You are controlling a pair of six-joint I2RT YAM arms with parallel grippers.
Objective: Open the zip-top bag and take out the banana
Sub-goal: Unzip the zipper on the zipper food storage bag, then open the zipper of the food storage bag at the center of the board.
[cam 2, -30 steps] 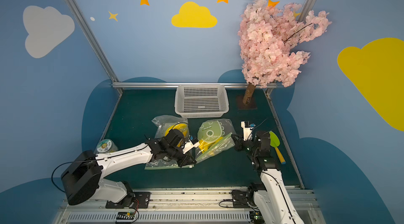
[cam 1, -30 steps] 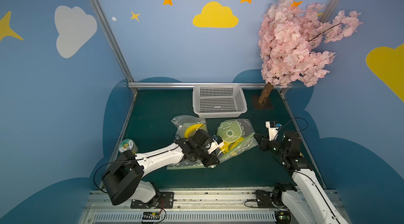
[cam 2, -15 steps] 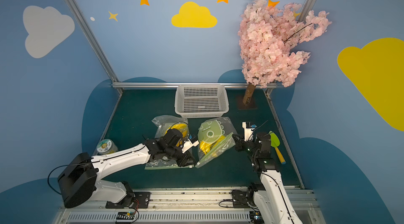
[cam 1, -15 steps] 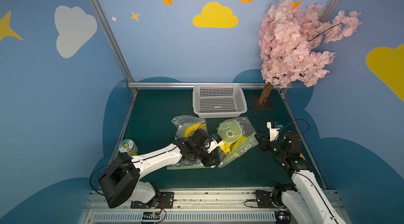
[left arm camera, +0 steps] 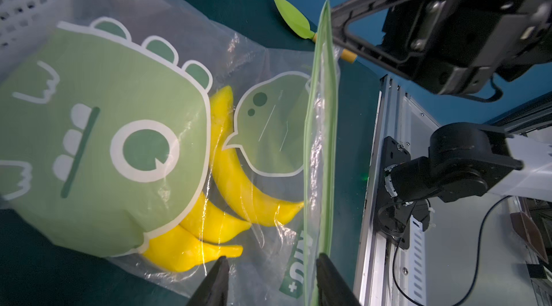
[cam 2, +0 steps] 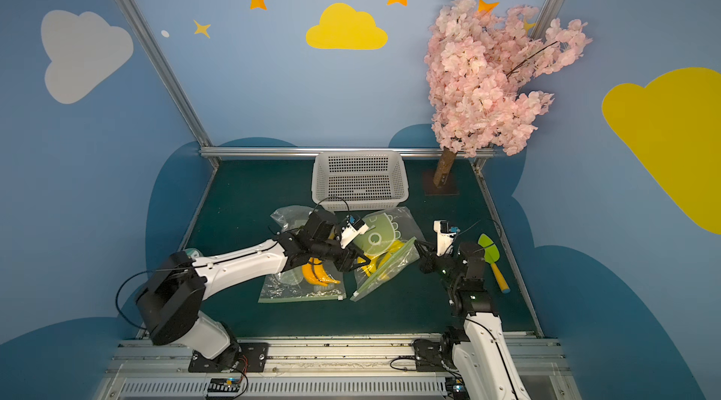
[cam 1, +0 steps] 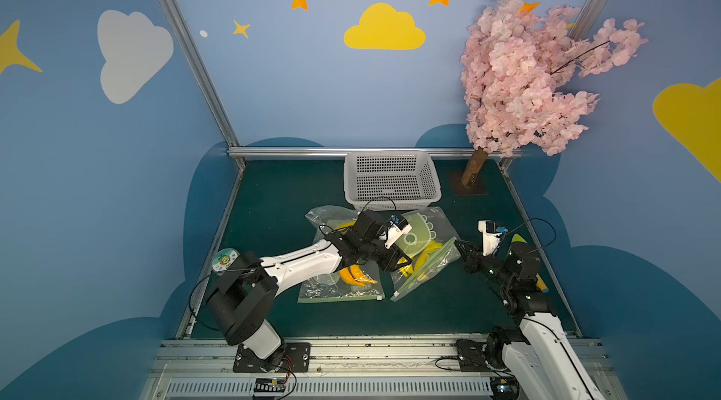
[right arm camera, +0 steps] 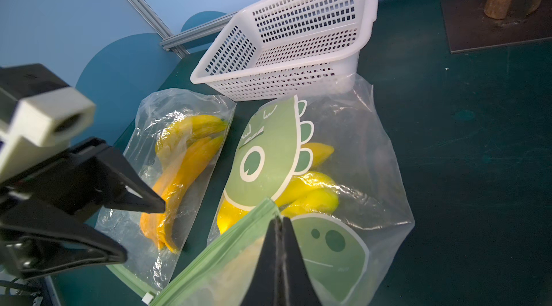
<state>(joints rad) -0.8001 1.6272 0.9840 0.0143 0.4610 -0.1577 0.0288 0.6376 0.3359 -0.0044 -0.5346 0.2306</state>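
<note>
Green zip strip (right arm camera: 209, 262) clamped by the right gripper (right arm camera: 279, 221); left gripper (left arm camera: 271, 256), fingers (left arm camera: 218, 280) apart, should pinch one lip only.

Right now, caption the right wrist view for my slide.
Right hand pinches the green zip edge of the dinosaur bag, bananas inside; left hand open alongside, basket behind.

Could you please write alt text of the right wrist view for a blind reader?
The right gripper is shut on the green zip edge of a dinosaur-print zip-top bag holding bananas. The left gripper hangs open beside it; a white basket stands behind.
</note>
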